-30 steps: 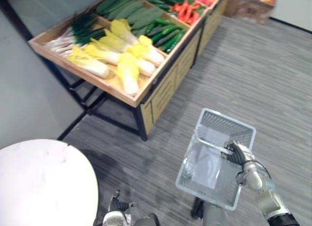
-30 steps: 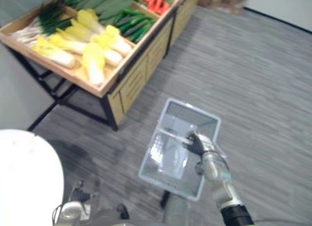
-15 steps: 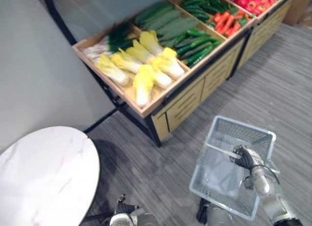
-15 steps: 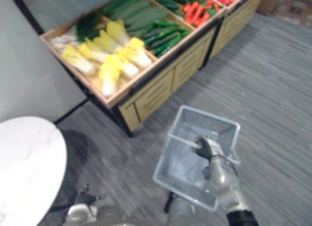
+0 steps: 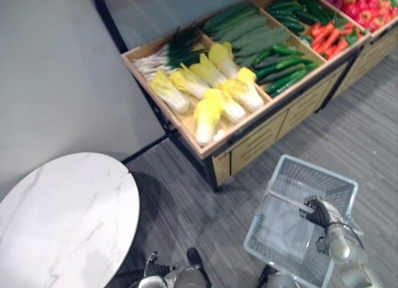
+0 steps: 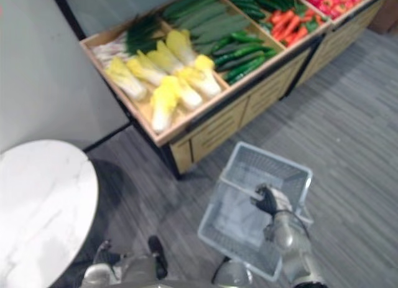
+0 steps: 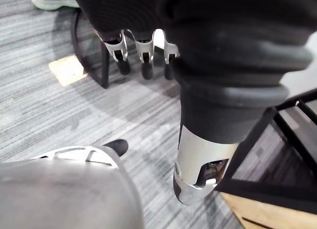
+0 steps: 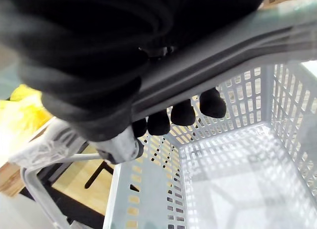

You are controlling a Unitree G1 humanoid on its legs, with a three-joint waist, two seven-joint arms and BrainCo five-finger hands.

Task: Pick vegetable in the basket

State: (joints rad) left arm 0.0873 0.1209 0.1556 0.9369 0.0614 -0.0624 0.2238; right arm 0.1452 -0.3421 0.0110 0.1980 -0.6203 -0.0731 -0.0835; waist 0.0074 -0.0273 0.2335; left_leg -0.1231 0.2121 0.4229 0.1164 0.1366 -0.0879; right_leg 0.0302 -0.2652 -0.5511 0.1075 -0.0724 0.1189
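Vegetables lie in a wooden stand, not in the basket. Round white table is at near left. Left hand hangs low over the grey floor, fingers straight and loose, holding nothing.

In the stand, left to right:
- leeks
- napa cabbages
- cucumbers
- carrots
- red peppers

Cabbages lie flat, long axes mostly slanting from far-left to near-right.

Basket, pale mesh plastic, hangs at lower right, just in front of the stand and above the floor. It is open side up, with its long axis pointing away from the robot toward the stand. Its handle crosses the short way. Right hand has its fingers curled round that handle.
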